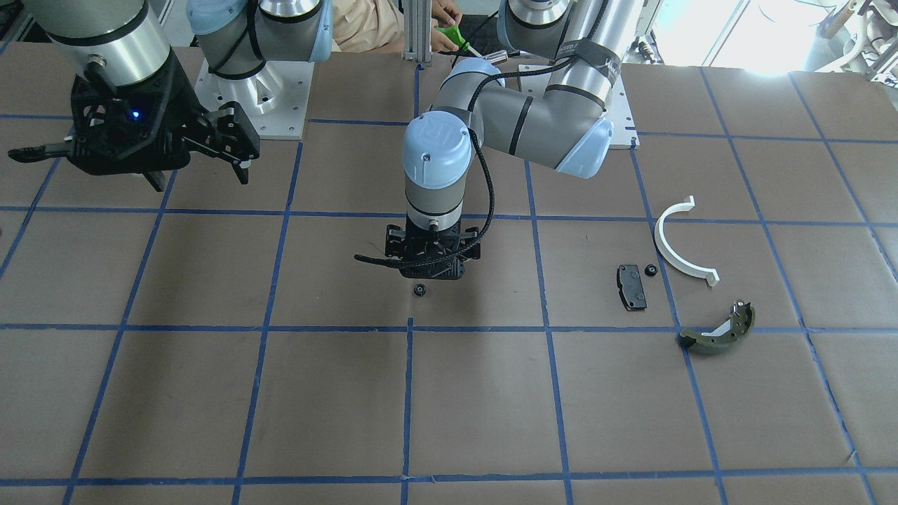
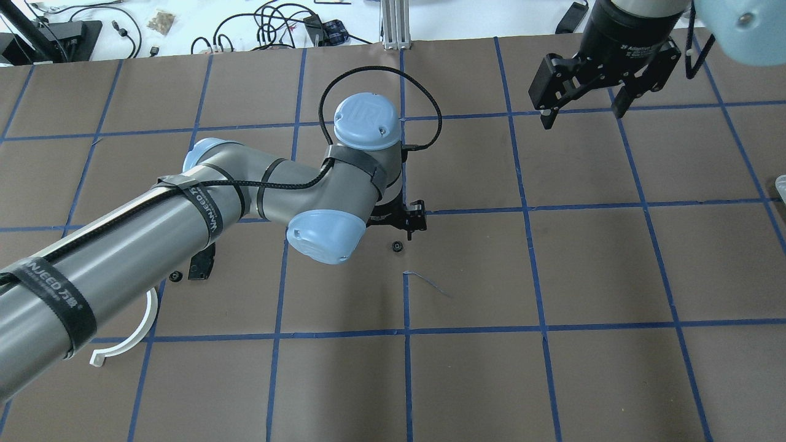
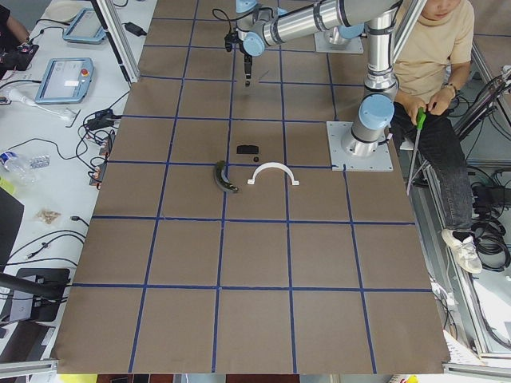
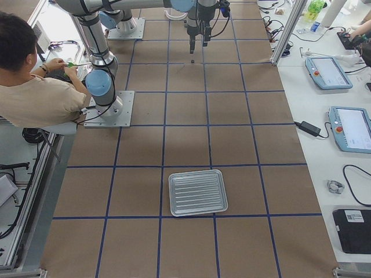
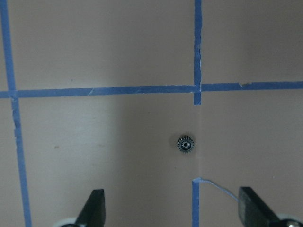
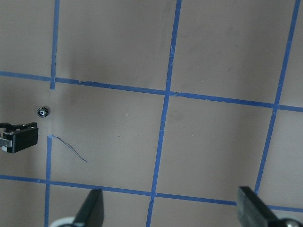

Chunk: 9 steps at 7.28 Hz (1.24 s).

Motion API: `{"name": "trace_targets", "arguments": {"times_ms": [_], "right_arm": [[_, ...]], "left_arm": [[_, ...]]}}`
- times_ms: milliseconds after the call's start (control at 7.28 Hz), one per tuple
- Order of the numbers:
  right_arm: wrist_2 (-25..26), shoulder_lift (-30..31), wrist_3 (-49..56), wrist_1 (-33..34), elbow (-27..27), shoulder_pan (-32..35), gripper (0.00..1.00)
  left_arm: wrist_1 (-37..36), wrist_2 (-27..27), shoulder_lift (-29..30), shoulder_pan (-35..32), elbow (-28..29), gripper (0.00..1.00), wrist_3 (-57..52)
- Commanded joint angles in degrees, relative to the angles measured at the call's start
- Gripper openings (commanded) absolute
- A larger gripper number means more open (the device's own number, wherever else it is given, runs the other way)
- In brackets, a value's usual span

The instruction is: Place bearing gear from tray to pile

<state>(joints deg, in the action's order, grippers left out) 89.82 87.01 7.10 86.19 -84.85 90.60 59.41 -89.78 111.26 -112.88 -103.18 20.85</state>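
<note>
Bearing gear [image 5: 185, 143] lies loose on the table [image 5: 94, 47], just ahead of the left gripper [image 5: 170, 210], inside the span of its jaws, touching neither. Left jaws spread wide, empty. Right gripper [image 2: 581, 113] well apart from the left gripper, jaws spread, empty.

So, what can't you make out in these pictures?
Shoe: hidden in the overhead view by the left arm.
Strip: half covered there by the same arm.
Tray: shows whole only in the right-side view; contents too small to tell.
Gear: teeth too small to count.
</note>
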Motion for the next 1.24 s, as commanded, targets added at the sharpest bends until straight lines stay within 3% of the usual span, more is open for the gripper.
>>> {"name": "trace_targets", "arguments": {"times_ms": [0,687,962,1100], "right_arm": [[0.2,0.4,0.0,0.9,-2.4,0.1,1.0],[0.4,2.1,-7.2,3.4,-4.3,-0.2,1.0],[0.2,2.7,-7.5,3.6,-6.0,0.0,1.0],[0.3,3.2,-7.2,3.8,-7.0,-0.1,1.0]], "left_arm": [[-3.2,0.0,2.9,-1.6,-0.4,1.0,1.8],[-11.8,-0.3,7.9,-2.9,-0.4,1.0,3.5],[-12.6,-0.8,8.1,-3.0,-0.4,0.9,2.4],[-12.6,-0.8,8.0,-3.0,-0.4,0.77,2.4]]}}
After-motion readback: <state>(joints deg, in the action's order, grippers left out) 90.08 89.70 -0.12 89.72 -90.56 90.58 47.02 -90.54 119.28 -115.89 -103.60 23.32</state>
